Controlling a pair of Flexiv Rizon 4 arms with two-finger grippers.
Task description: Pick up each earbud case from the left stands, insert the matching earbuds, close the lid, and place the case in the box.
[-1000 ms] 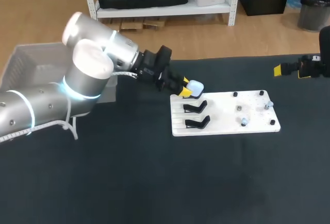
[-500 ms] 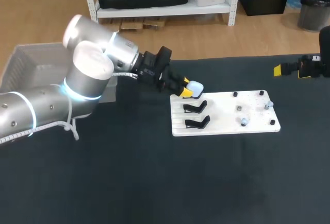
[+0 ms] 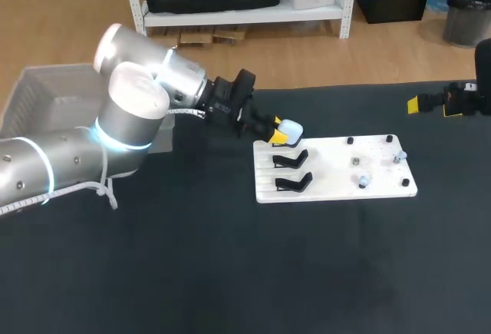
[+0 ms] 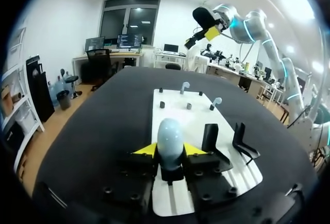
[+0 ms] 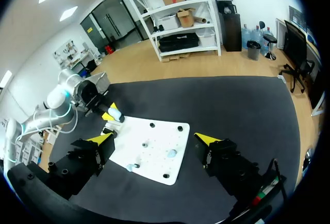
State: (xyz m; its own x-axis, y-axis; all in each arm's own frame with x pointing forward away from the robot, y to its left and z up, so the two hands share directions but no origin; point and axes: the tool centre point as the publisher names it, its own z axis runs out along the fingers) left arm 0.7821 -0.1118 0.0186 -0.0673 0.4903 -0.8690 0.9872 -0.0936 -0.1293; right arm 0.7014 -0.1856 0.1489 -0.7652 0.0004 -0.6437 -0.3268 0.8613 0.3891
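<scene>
Above the white board (image 3: 337, 167), the earbud case (image 4: 170, 137) is kept clamped by the left gripper (image 4: 170, 151), unmoved; the right gripper (image 5: 154, 139) is held wide open, empty.

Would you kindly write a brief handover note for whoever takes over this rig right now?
Left end effector: shut on the pale blue earbud case at the end stand of the white board. Whether the case is clear of that stand is unclear.
Right end effector: open, empty, held well clear of the board.
Other two stands: empty.
Earbuds: two on the board's peg end.
Box: far left, off the board.
Done: case grasped.
Left: insert earbuds, close lid, place case in box.
</scene>
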